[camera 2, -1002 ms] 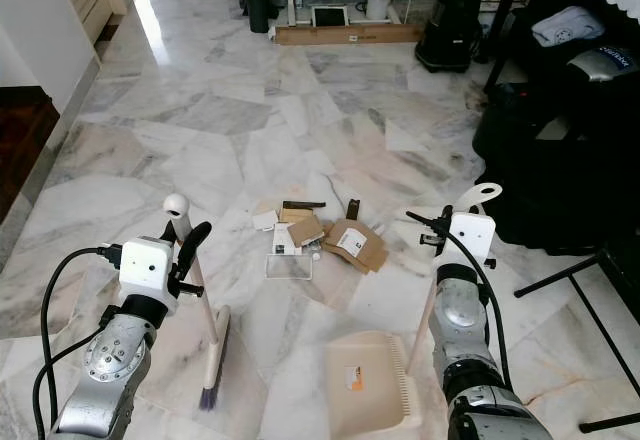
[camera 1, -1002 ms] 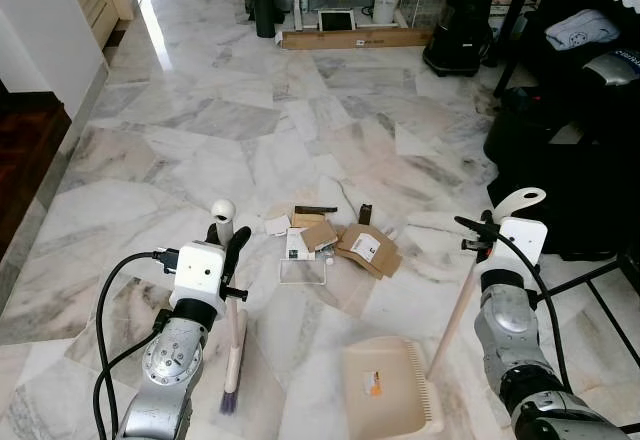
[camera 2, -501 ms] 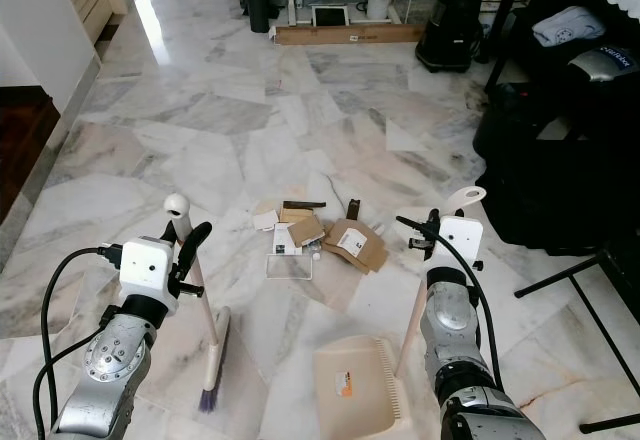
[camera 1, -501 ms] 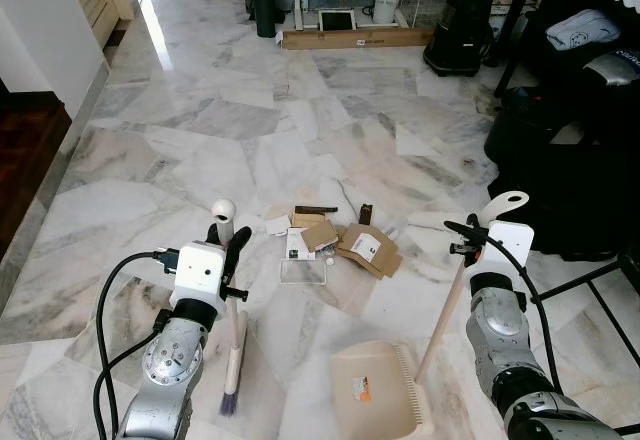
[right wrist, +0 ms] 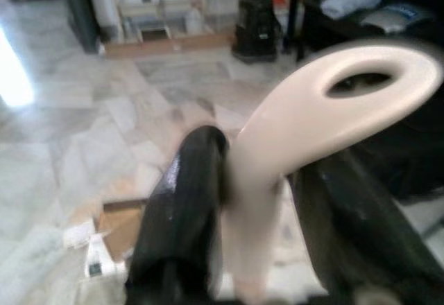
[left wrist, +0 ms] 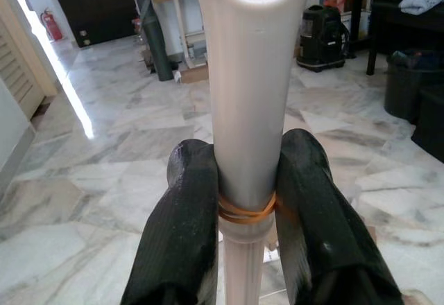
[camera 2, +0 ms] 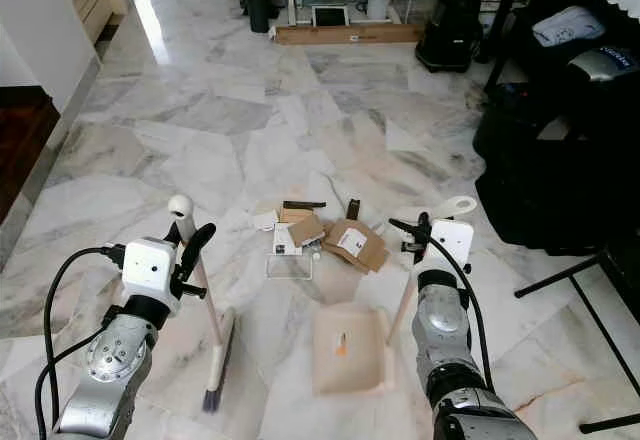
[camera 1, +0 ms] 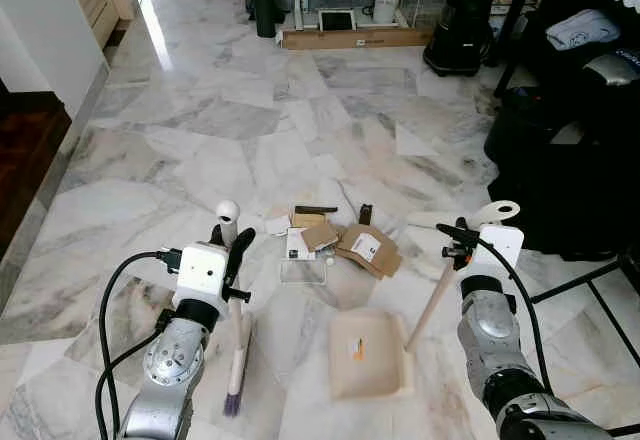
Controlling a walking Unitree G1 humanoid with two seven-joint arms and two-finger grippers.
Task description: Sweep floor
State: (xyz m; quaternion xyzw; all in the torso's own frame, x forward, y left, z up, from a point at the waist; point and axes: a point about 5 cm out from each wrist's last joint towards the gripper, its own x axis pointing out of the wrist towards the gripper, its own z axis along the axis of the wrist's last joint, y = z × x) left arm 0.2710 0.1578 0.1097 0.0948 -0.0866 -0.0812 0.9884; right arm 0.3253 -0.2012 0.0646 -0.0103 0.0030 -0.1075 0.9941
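Landmark: we place everything against the litter pile (camera 1: pixel 335 243), a heap of cardboard scraps and a clear plastic piece on the marble floor (camera 1: pixel 200 130).
Left gripper: our left gripper (left wrist: pixel 244 180) has both black fingers (left wrist: pixel 182 229) pressed tight around the broom (camera 1: pixel 238 340) handle, just above a rubber band on the shaft.
Broom: it stands nearly upright to the left of the pile and nearer to us, its bristles on the floor, apart from the scraps.
Right gripper: our right gripper (right wrist: pixel 260 180) has its fingers clamped around the dustpan handle (camera 1: pixel 452 275), just below the looped end.
Dustpan: the beige dustpan (camera 1: pixel 366 353) lies flat on the floor just on our side of the pile, its mouth facing left, toward the broom, its long handle slanting up to the right.
Done so far: we judge the tools are in hand and the pan is set close to the litter.
Left to do: no scrap lies in the pan that we can see; the whole pile looks unswept, so we judge the broom must come round behind it and push it in.
Background: a black vacuum (camera 1: pixel 458 30) stands well beyond the pile.
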